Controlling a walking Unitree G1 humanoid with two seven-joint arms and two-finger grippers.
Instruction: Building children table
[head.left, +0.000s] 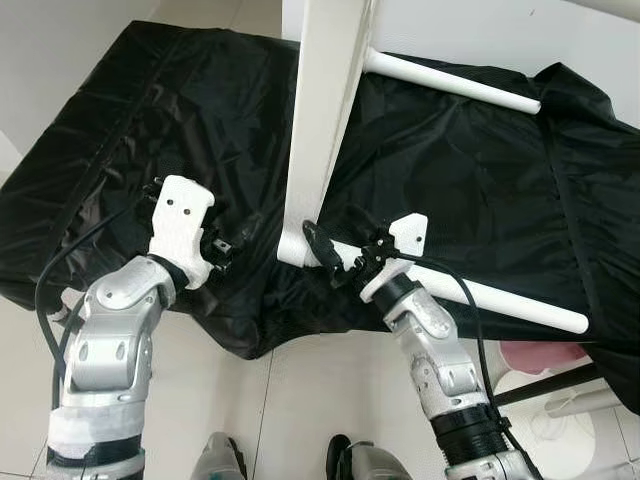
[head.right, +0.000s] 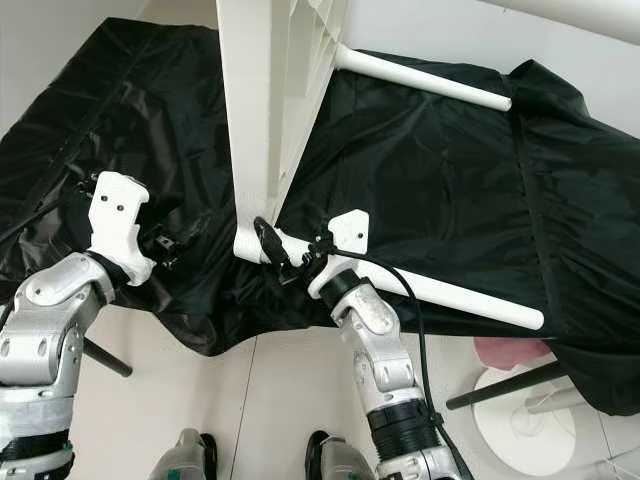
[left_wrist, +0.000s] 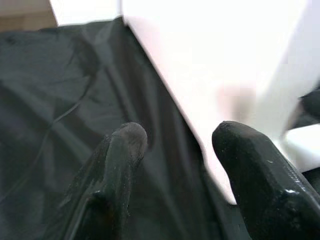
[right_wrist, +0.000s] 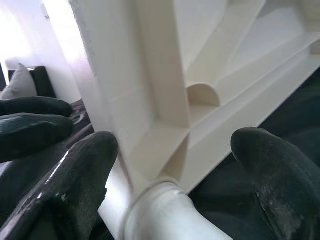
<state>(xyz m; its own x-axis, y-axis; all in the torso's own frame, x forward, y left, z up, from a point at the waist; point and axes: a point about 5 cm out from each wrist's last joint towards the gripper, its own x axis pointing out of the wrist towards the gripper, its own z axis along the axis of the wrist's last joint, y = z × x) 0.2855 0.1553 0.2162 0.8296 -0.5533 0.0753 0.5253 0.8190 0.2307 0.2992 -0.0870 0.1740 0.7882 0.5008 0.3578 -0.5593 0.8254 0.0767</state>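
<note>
We stand on pale floor tiles before a low surface draped in a black cover (head.left: 480, 170) whose front edge hangs toward our feet. On it, at twelve o'clock, a white plastic tabletop (head.left: 325, 110) stands on edge, its ribbed underside facing three o'clock. One white leg (head.left: 452, 85) juts from its far corner toward two o'clock. A second white leg (head.left: 505, 299) lies at the near corner, running out toward four o'clock over the cover's edge.

Our right gripper (head.left: 338, 257) sits at that near corner with its two black fingers spread around the leg's top end, right where it meets the corner socket; they do not look clamped. Our left gripper (head.left: 222, 247) hovers just beside the tabletop at nine o'clock, fingers apart and holding nothing.

We judge the step in hand to be seating this leg in its socket. The next move probably calls for closing on the leg and pressing or turning it home while the left gripper steadies the panel.

There is open cover at nine o'clock. A round white base (head.right: 525, 420) stands on the floor at five o'clock, close to the leg's free end.
</note>
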